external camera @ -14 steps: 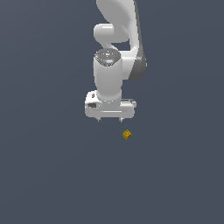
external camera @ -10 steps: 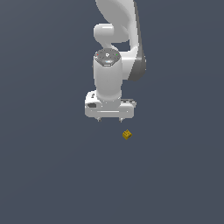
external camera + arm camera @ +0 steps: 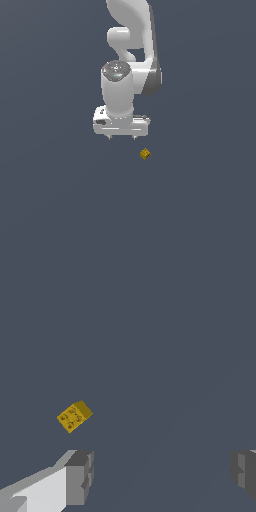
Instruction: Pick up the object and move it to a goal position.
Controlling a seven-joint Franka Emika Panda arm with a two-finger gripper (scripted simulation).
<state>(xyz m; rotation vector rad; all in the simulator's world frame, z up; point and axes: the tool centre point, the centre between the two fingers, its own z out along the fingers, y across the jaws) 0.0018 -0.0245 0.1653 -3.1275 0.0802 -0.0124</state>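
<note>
Tool [image 3: 121, 137]: fingers spread wide apart, nothing between them; points straight down.
Object [image 3: 145, 154]: small mustard-yellow block with studs on top, lying on the dark grey tabletop [image 3: 55, 200].
Relation: block sits near the tool, apart from it, outside the finger gap, toward the exterior view's right.
Wrist view: block [image 3: 74, 416] lies beyond one grey fingertip [image 3: 80, 476].

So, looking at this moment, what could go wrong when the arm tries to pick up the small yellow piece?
1. The yellow piece lies off to the side of the open gripper, not between its fingers. A straight descent would probably miss it.
2. The piece is very small next to the gripper and sits rotated relative to the fingers, so they may close on its corners and push it away or let it slip.
</note>
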